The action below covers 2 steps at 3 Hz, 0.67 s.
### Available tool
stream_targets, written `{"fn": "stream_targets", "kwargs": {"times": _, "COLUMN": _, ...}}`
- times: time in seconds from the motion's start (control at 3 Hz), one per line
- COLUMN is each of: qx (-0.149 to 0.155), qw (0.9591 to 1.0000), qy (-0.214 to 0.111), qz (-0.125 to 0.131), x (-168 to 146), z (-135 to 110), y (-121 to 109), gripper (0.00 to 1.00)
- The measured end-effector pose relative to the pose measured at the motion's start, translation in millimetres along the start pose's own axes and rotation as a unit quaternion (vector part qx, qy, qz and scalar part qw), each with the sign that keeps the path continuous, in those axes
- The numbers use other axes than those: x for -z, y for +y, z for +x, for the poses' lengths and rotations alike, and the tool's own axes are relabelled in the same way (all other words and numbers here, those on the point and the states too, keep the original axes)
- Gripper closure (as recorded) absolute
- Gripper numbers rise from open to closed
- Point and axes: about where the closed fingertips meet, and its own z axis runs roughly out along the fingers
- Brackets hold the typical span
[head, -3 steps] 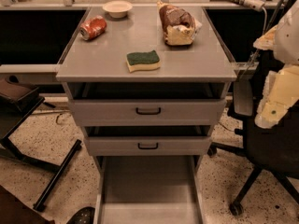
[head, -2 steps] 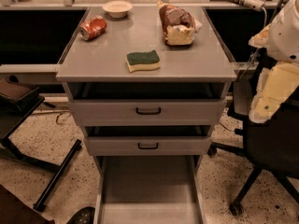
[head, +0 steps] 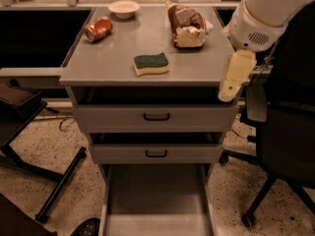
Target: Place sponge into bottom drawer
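The sponge (head: 151,63), dark green on top over pale yellow foam, lies flat near the front middle of the grey cabinet top (head: 108,58). The bottom drawer (head: 156,200) is pulled out below the two upper drawers, a wide flat grey tray with nothing in it. My gripper (head: 232,82) hangs from the white arm (head: 266,14) at the cabinet's front right corner. It points down, to the right of the sponge and apart from it, and it holds nothing that shows.
A red soda can (head: 98,28) lies on its side at the back left of the top. A white bowl (head: 123,8) stands at the back. A brown-and-cream bag (head: 186,24) sits at the back right. A black office chair (head: 285,132) stands on the right and a chair base (head: 59,181) on the left.
The arm has swung left. The gripper has moved from beside the cabinet to its front right corner, closer to the sponge. The sponge has not moved.
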Motion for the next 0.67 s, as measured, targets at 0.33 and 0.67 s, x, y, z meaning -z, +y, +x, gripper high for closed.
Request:
{"fn": "stream_targets", "kwargs": {"times": 0.33, "qx": 0.023, "qw": 0.9997, "qy": -0.010, "qz": -0.006, "x": -29.4, "z": -43.0, "y": -27.1, "gripper": 0.00}}
{"fn": "stream_targets", "kwargs": {"times": 0.67, "qx": 0.051, "qw": 0.9980, "qy": -0.031, "qz": -0.021, "x": -60.4, "z": -101.4, "y": -50.1, "gripper": 0.00}}
